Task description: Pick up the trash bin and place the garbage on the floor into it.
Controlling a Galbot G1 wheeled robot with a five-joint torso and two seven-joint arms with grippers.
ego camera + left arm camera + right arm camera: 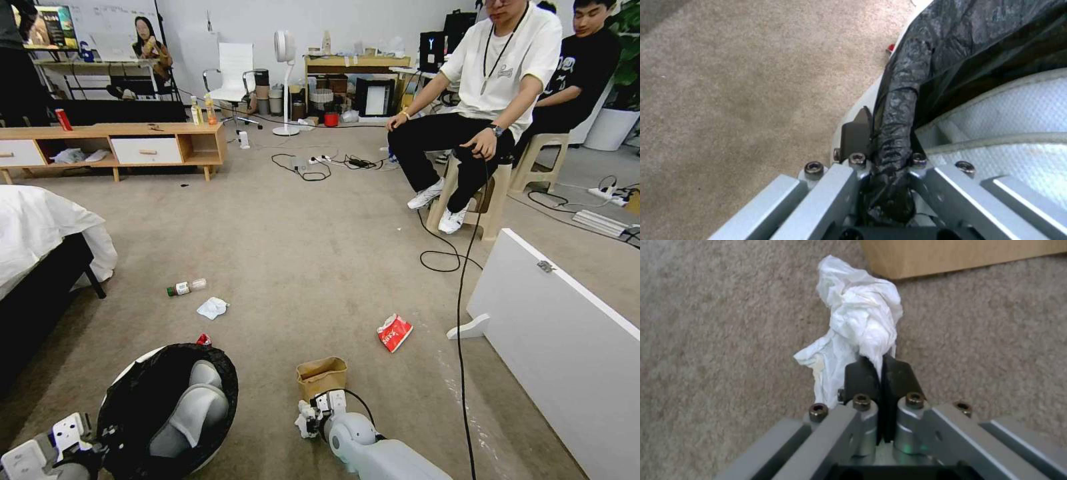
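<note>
left pincer clamped on trash bin rim, right pincer pinching crumpled tissue beside paper bag

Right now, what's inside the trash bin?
Inside the trash bin, held at its rim by the left claw, a grey-white padded shape shows against the black bag. Anything beneath it is hidden.

Left arm low at the robot's left, wrist turned inward; left gripper clamped on the bag-covered rim of the trash bin. Right arm reaches forward and down at the robot's right. Right gripper near the floor, black pads pressed together, pinching a crumpled white tissue.
</note>
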